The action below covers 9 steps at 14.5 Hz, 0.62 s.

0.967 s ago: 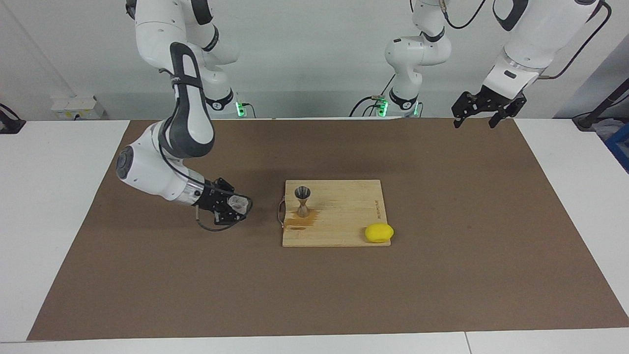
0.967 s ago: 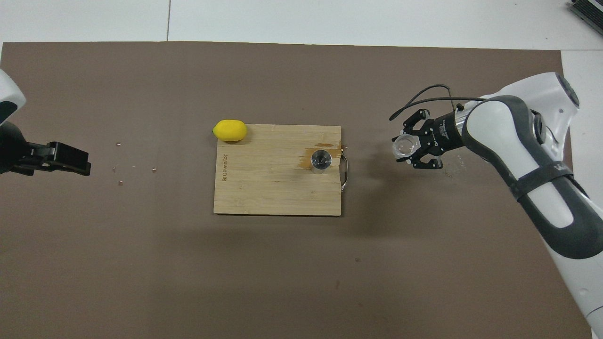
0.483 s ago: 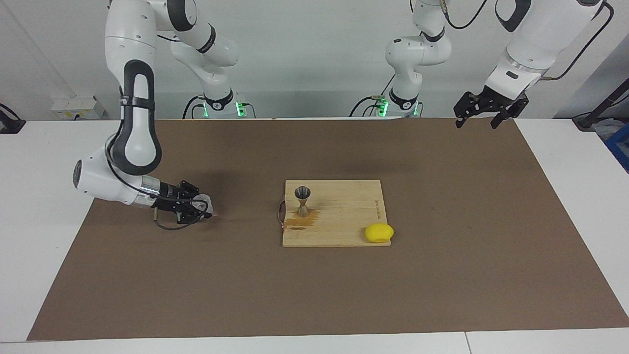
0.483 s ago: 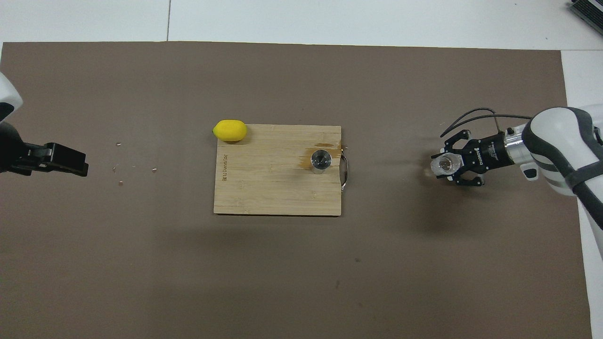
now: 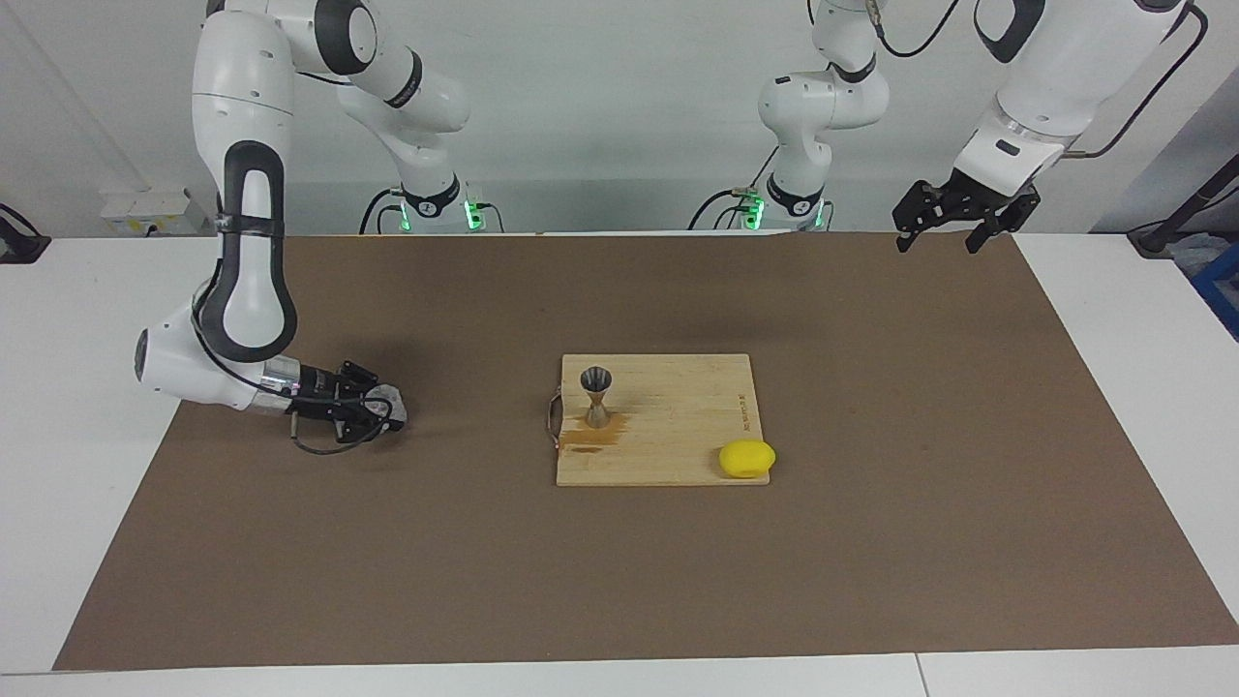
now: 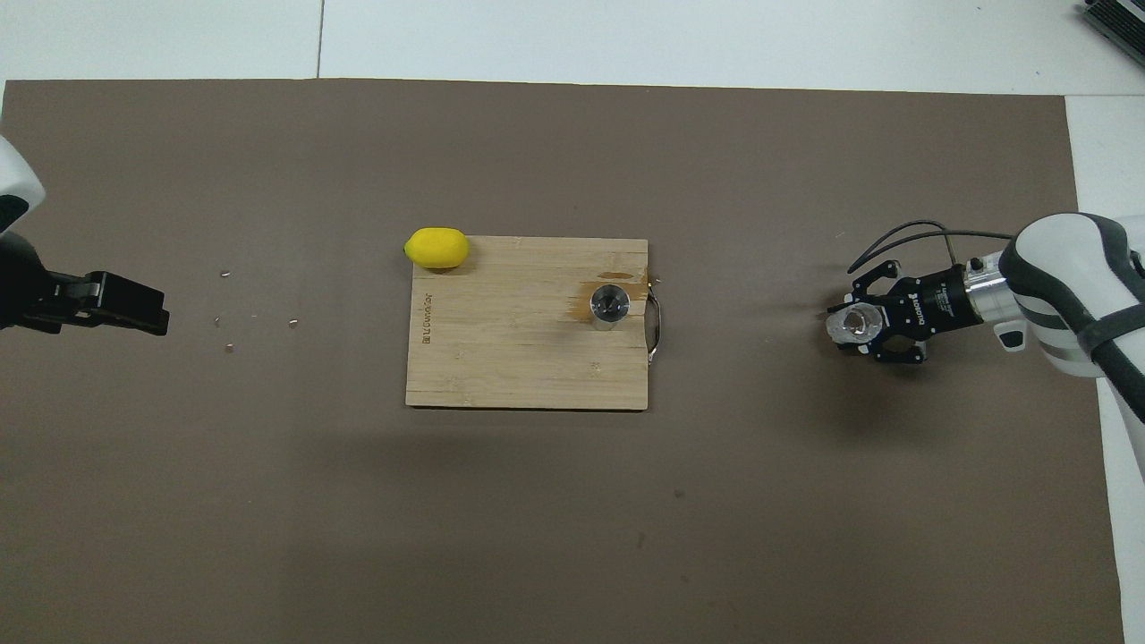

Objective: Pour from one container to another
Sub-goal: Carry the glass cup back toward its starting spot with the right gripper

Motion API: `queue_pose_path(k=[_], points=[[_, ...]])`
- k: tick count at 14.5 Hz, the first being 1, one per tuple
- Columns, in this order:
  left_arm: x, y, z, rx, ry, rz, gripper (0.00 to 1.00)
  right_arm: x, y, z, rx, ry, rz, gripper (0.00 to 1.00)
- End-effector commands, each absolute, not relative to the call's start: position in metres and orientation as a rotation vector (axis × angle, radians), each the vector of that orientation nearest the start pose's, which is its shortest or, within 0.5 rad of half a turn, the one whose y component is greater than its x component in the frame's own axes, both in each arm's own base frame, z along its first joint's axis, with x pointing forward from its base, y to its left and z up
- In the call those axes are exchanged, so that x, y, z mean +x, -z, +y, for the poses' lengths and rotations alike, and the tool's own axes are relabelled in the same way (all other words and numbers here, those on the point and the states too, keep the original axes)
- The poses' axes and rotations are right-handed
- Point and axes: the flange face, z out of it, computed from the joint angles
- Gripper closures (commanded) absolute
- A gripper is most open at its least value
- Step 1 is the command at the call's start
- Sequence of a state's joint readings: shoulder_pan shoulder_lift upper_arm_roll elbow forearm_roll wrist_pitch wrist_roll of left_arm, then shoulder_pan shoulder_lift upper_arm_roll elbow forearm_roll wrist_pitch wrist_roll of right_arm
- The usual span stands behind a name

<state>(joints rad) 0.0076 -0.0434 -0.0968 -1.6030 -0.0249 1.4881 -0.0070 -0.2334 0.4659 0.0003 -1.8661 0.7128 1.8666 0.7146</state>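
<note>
Facing view, left to right. Right gripper (image 5: 382,410) low at the mat (image 5: 871,542) toward the right arm's end of the table, forearm sloping steeply down, jaws pinching the glass cup (image 5: 389,398) — rim up in the overhead view, so upright; contact with the mat not resolvable. Cutting board (image 5: 678,455) mid-table, metal handle on the edge toward the right arm, brown wet stain (image 5: 587,441) at the foot of the jigger (image 5: 596,396). Jigger upright on the board near the middle of its handle side, long axis vertical, open cone upward. Lemon (image 5: 746,458) on the board's corner at roughly four o'clock from the jigger. Left gripper (image 5: 951,229) raised over the mat's edge by its own base, fingers spread, holding nothing, waiting.

Governing relation — jigger at about three o'clock from the held cup in this view, well apart, with bare mat between; right arm much the nearer of the two. Judged stage: cup carried clear of the board and low enough for set-down, pouring probably finished given the stain.
</note>
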Motion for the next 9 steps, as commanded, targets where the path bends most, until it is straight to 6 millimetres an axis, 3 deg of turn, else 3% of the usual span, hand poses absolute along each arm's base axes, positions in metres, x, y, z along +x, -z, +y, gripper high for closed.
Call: queue_pose_path(k=[1, 5, 9], points=[[0.522, -0.627, -0.048, -3.147, -0.105, 0.133, 0.0, 0.581, -0.246, -0.096, -1.977, -0.755, 1.544, 0.98], [0.522, -0.627, -0.047, -3.147, -0.105, 0.131, 0.0, 0.569, -0.24, -0.121, -1.95, -0.74, 1.6, 0.96], [0.522, -0.627, -0.047, -3.147, -0.105, 0.131, 0.0, 0.555, -0.236, -0.152, -1.905, -0.716, 1.659, 0.78]])
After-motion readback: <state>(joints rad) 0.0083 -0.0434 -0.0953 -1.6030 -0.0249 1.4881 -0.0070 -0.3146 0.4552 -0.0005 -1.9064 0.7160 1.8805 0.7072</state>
